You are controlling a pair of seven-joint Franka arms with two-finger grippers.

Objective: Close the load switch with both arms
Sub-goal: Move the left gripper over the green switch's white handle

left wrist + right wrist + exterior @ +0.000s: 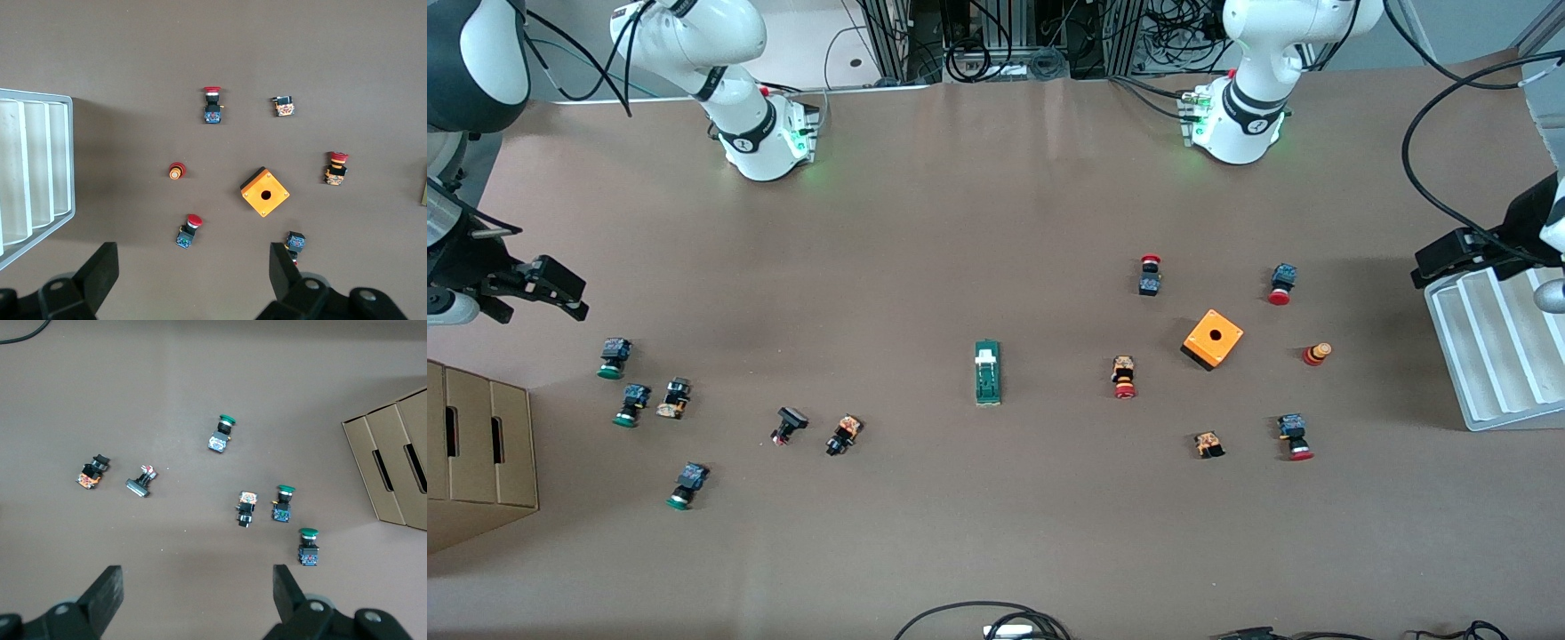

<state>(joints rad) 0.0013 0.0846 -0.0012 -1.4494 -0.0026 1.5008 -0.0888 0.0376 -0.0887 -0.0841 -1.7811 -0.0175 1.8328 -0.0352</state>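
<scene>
Surface [996, 533], brown, carries all parts. Right claw [197, 587], at 9 o'clock in the front view, hangs open over the green-capped buttons [283, 503]. Left claw [193, 267], at 3 o'clock, hangs open over the surface by the orange box [1213, 339]. Switch [987, 372] lies at centre, long axis 12-to-6 o'clock, white lever [984, 357] at the 12 o'clock end, well apart from both claws.

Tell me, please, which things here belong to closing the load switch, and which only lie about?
For the job:
- load switch, mid-table
- left gripper, open, over the white tray's end
- right gripper, open, over the cardboard box's end

Lying about:
- orange box
- red-capped buttons
- green-capped buttons
- white tray
- cardboard box
</scene>
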